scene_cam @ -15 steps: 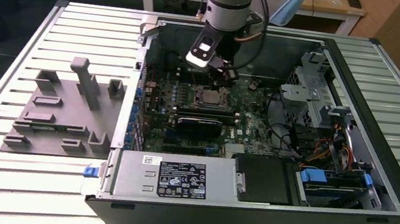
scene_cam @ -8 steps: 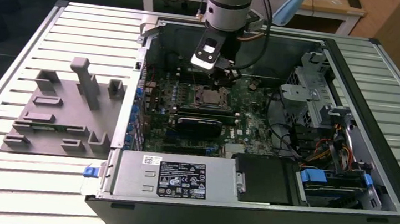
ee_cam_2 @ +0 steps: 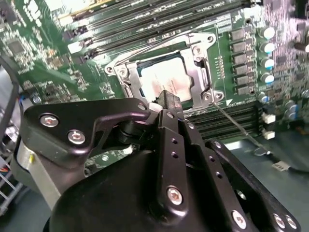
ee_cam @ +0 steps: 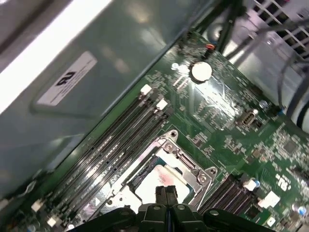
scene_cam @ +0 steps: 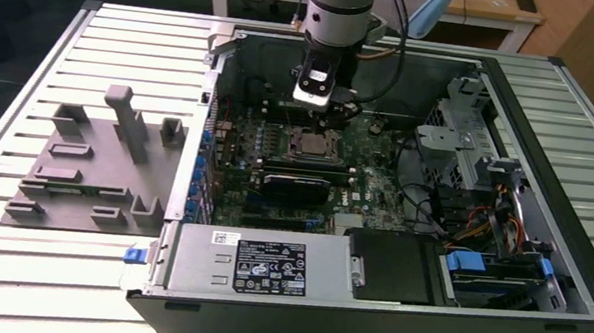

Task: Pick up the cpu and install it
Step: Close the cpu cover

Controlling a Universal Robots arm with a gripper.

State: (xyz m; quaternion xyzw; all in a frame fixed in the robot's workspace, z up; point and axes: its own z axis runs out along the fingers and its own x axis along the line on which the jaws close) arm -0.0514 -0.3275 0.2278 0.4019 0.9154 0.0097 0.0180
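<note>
The cpu (scene_cam: 308, 143) lies flat in the motherboard socket inside the open computer case (scene_cam: 505, 81), its silver top facing up. In both wrist views the cpu (ee_cam_2: 166, 77) (ee_cam: 158, 181) sits within the socket's metal frame (ee_cam_2: 200, 72), with a pinkish smear on its top. My gripper (scene_cam: 328, 118) hangs just above the socket's far side. Its two black fingers are pressed together with nothing between them, and the fingertips (ee_cam: 161, 192) hover over the chip's edge. In the second wrist view the gripper (ee_cam_2: 170, 100) covers the chip's near edge.
Memory slots (ee_cam: 120, 140) run beside the socket. A grey holder plate with blocks (scene_cam: 88, 161) lies on the slatted table at the exterior view's left. The power supply (scene_cam: 264, 267) lies along the case's near side; drive bays and cables (scene_cam: 473, 177) crowd the right.
</note>
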